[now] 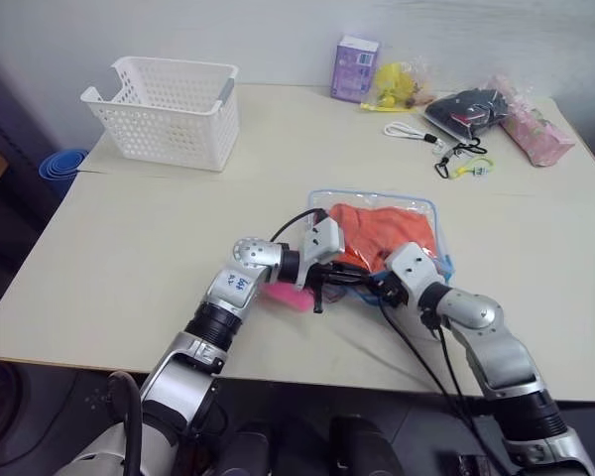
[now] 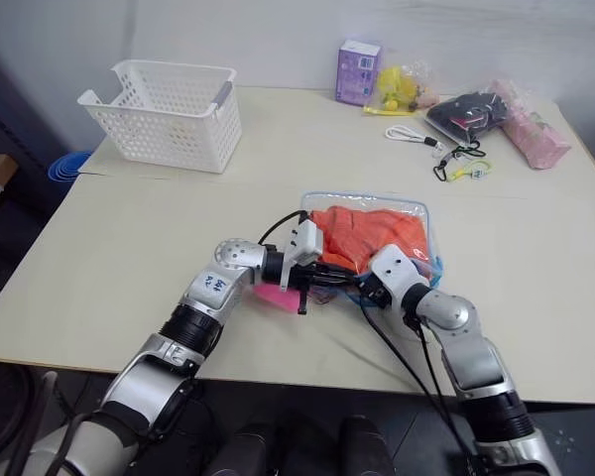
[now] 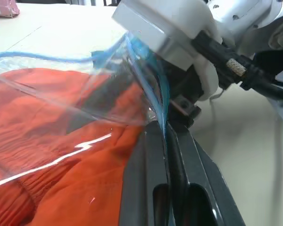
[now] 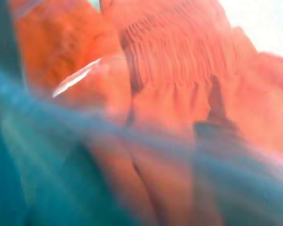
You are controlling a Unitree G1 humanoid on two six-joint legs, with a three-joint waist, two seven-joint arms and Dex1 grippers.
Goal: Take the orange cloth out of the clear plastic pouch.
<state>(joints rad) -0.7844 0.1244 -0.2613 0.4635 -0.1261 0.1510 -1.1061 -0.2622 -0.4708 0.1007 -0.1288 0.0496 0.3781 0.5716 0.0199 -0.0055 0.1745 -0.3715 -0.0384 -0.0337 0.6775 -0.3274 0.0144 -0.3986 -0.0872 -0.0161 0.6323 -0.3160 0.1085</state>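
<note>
The clear plastic pouch (image 1: pixel 373 199), edged in light blue, lies flat on the table in front of me. The orange cloth (image 1: pixel 389 234) is crumpled inside it and shows through the plastic. My left gripper (image 3: pixel 166 137) is shut on the pouch's blue edge at its near opening and lifts the plastic a little off the cloth. My right gripper (image 1: pixel 383 288) sits right at that same near opening, next to the left one, pointing into the pouch at the cloth (image 4: pixel 179 70). A small pink plush charm (image 1: pixel 282 295) lies on the table under my left wrist.
A white lattice basket (image 1: pixel 169 109) stands at the back left. Along the back right are a purple box (image 1: pixel 355 67), a yellow item (image 1: pixel 397 87), a white cord (image 1: pixel 409 131), a bag of black items (image 1: pixel 466 111) and a pink bag (image 1: pixel 537 134).
</note>
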